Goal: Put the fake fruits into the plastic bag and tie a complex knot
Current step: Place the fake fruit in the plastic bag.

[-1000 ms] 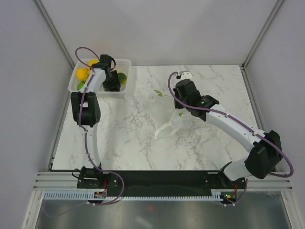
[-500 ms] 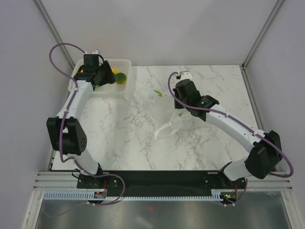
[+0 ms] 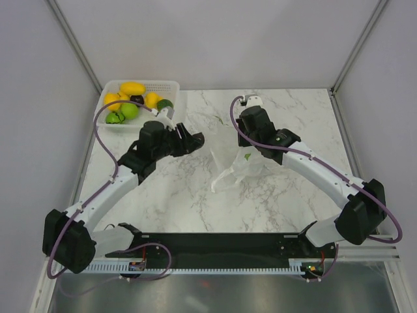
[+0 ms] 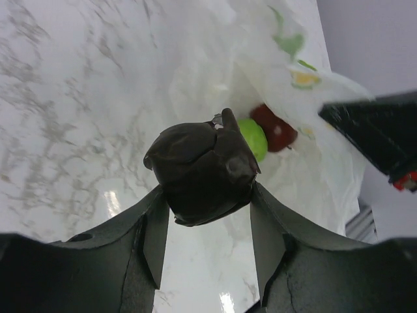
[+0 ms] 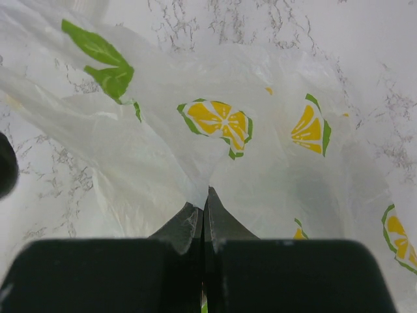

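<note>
basket [image 3: 159, 83]: sitting at the far left corner of the table [image 3: 169, 189], holding the fruits [image 3: 132, 88] that are waiting their turn: yellow ones, green ones and a black one.
left gripper [image 4: 206, 199]: reaching out to the right of the basket, toward the middle. Its fingers are clamping a black fruit [image 4: 199, 166] from both sides so it is not slipping loose.
black fruit: hanging just left of the bag's mouth, above the marble, not yet inside.
bag [image 3: 229, 175]: lying crumpled at the middle of the table, with its mouth gaping toward the left, right at the loaded arm.
inside the bag: a green fruit [image 4: 253, 138] and a dark red fruit [image 4: 276, 128] are lying side by side, deep in the white film.
right gripper [image 5: 204, 205]: its fingers are pressing together on a pinch of the bag's film at the far edge. They are lifting that edge so the opening is standing up instead of sagging flat.
knot: none showing in any view, so tying is not yet started.
stage: I'm judging this as mid-loading, with two in, one in the air and a good many waiting in the basket.
next: the black fruit looks like it is needing to go further right, past the lip, before the fingers part. Letting go early is risking a roll across the marble.
</note>
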Tool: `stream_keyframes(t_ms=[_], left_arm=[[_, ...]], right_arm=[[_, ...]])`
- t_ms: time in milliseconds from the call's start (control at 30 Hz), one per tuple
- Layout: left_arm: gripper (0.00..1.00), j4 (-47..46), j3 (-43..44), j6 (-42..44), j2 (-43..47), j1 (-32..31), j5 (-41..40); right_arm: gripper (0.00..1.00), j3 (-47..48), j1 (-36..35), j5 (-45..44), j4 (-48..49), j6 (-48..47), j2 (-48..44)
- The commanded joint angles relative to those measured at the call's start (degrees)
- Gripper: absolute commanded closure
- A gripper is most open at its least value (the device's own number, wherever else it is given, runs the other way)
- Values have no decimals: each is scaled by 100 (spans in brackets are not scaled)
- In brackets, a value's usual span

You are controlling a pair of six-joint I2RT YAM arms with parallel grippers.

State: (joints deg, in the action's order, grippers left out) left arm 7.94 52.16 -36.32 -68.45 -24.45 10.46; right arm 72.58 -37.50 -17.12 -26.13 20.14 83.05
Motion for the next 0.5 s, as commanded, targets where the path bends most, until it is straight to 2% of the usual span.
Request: stream_keyframes(t_ms=[0,133,267,467], left_arm=[[61,-768,-416,-411,507,-481,-299],[62,-1014,-698,-578,726,-833,-492],[61,-1197,-936,-500,991,-1123,-1028],[61,-1312,-436,-455,44,-1238,-615]], right_arm=[[100,257,14,78,73,-63,-192],[100,336,14,52,-6,-81,-201],[100,354,6,60,-24,-89,-201],[100,371,14,87,-24,-116,-254]])
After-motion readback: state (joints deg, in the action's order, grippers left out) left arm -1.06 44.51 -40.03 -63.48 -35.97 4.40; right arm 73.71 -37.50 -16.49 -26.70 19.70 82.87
